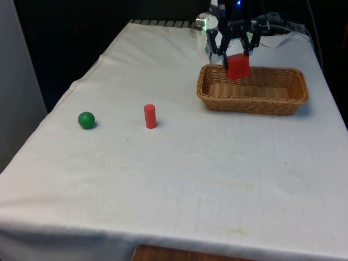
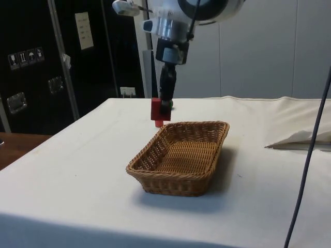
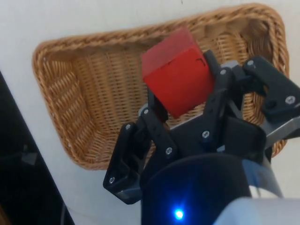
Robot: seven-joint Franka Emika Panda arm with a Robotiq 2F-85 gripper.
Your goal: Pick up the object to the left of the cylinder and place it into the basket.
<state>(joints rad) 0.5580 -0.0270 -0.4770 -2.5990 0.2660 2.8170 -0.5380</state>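
My gripper (image 1: 237, 56) is shut on a red cube (image 1: 237, 66) and holds it in the air over the wicker basket (image 1: 253, 103), above its half nearer the front view's left. In the wrist view the cube (image 3: 178, 77) sits tilted between the fingers, with the basket's woven floor (image 3: 84, 93) under it. From the side, the cube (image 2: 156, 109) hangs a little above the basket's rim (image 2: 178, 181). A red cylinder (image 1: 150, 116) stands upright on the cloth far from the gripper. A green ball (image 1: 86, 119) lies to its left in the front view.
Nothing lies in the basket, which stands at the far right of the table in the front view. Cables (image 1: 283, 27) lie behind it near the robot's base. A black cable (image 2: 305, 170) hangs at the side view's right.
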